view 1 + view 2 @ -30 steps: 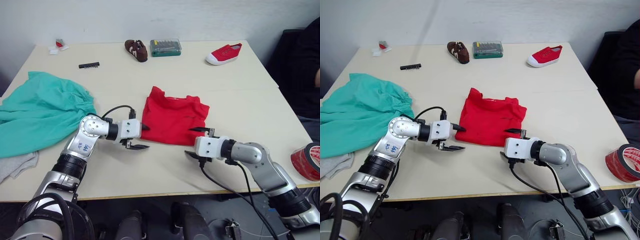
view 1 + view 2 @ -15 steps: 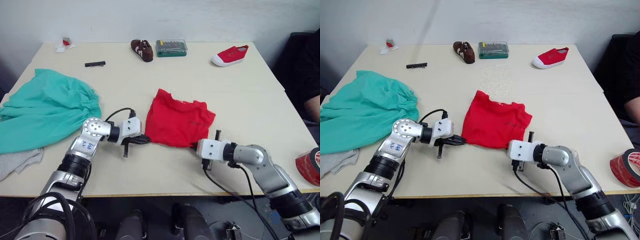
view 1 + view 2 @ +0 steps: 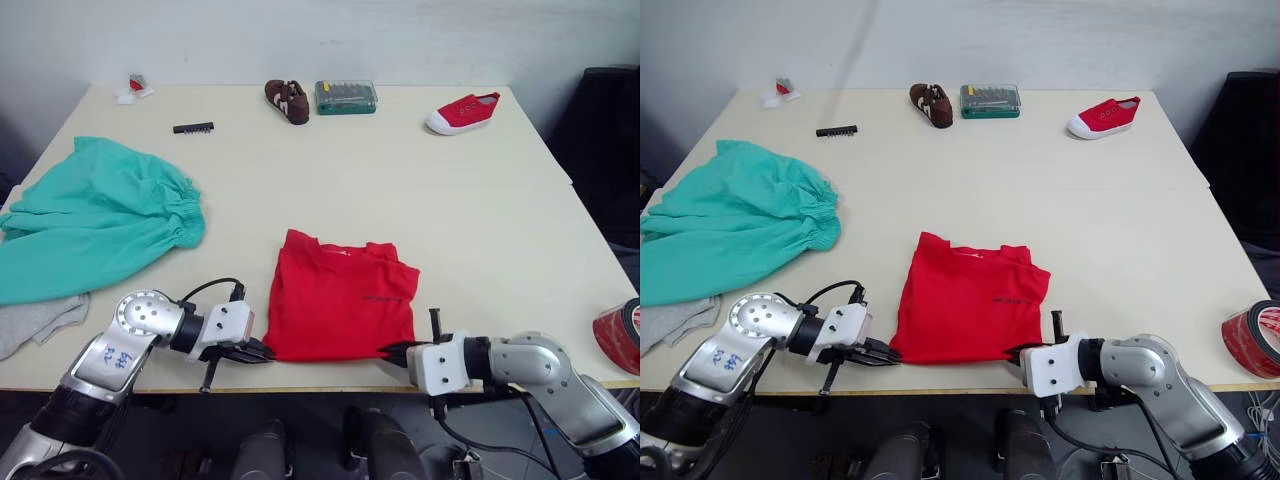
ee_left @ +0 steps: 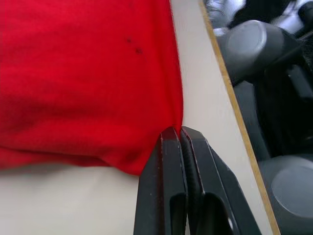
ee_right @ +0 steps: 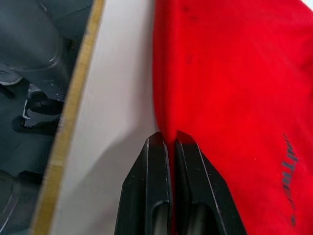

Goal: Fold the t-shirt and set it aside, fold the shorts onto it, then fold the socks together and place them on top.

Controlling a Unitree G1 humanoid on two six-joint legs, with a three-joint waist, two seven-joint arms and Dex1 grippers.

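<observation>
The red t-shirt (image 3: 340,300), folded into a rough rectangle, lies flat by the table's near edge. My left gripper (image 3: 262,352) is shut on its near left corner, and the left wrist view shows the fingers (image 4: 166,161) pinching the cloth. At the near right corner my right gripper (image 3: 387,351) is shut on the shirt's edge (image 5: 205,73). Spread over the left side of the table are the teal shorts (image 3: 90,225). The grey socks (image 3: 35,322) lie at the near left, partly under the shorts.
Along the far edge sit a brown shoe (image 3: 286,100), a green tool case (image 3: 345,96), a red sneaker (image 3: 462,110), and a black bit strip (image 3: 192,128). A red tape roll (image 3: 618,328) sits at the near right edge. The table's front edge (image 3: 330,375) runs just below both grippers.
Both grippers went from open to shut on the t-shirt's near corners. They then drew the shirt toward the table's near edge, and it now lies flatter.
</observation>
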